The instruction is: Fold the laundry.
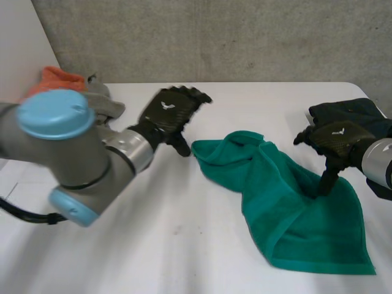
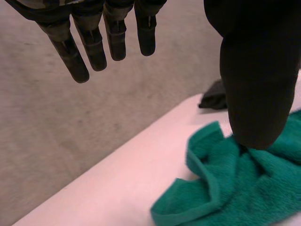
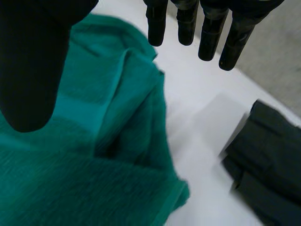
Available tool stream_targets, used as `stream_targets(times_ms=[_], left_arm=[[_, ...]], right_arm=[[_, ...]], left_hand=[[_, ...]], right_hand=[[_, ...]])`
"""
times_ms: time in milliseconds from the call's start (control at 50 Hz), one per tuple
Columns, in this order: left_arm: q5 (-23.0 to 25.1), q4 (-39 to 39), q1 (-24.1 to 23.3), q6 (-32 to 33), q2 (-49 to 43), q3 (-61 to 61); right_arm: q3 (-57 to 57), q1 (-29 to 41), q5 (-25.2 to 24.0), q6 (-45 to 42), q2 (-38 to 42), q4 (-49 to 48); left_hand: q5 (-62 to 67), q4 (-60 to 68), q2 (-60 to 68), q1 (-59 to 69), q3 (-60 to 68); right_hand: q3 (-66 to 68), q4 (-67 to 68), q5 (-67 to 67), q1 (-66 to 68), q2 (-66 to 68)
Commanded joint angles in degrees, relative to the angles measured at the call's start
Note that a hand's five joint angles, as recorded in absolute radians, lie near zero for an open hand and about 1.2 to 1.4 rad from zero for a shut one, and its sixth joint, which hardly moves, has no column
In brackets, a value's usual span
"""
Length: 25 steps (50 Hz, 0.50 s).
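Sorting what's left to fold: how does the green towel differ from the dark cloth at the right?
The green towel is teal and lies loose, bunched at one end; the dark cloth is near black and looks compactly layered. The right hand points its thumb down onto the towel; the dark cloth lies beyond that hand. Both rest on the white table.

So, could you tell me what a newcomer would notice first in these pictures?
The crumpled green towel, on the white table between the hands. The open left hand hovers by its bunched end; the open right hand points its thumb down at its middle. A dark cloth lies beside the right hand.
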Motion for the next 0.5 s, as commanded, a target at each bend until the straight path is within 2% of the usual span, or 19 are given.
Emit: stream_targets(times_ms=[20, 100, 240, 380, 500], left_arm=[[0.5, -2.9, -3.4, 7.7, -11.0, 11.1], [0.5, -4.9, -3.7, 10.5, -16.3, 17.3], [0.7, -6.6, -3.6, 11.9, -26.9, 29.6], [0.5, -11.0, -3.6, 11.9, -33.3, 39.8], [-0.9, -12.2, -3.7, 12.6, -37.7, 44.9]], right_arm=[[4.2, 0.6, 0.2, -0.5, 0.6, -0.4], [5.9, 0.6, 0.8, 1.5, 1.2, -3.9], [5.6, 4.4, 3.1, 11.4, 5.2, -12.0], [4.1, 8.7, 7.3, 12.5, 10.3, -13.8], [2.8, 11.8, 10.6, 13.5, 15.0, -16.2]], left_hand=[[2.2, 1.6, 1.3, 1.7, 1.2], [2.2, 1.6, 1.3, 1.7, 1.2], [2.7, 2.1, 1.8, 2.2, 1.7], [4.0, 3.4, 3.2, 3.6, 3.0], [16.3, 15.7, 15.4, 15.8, 15.3]], right_hand=[[-2.2, -3.4, -3.9, -1.4, -2.5], [-2.2, -3.4, -3.9, -1.4, -2.5], [-2.2, -3.4, -3.9, -1.4, -2.5], [-2.2, -3.4, -3.9, -1.4, -2.5], [-2.2, -3.4, -3.9, -1.4, -2.5]])
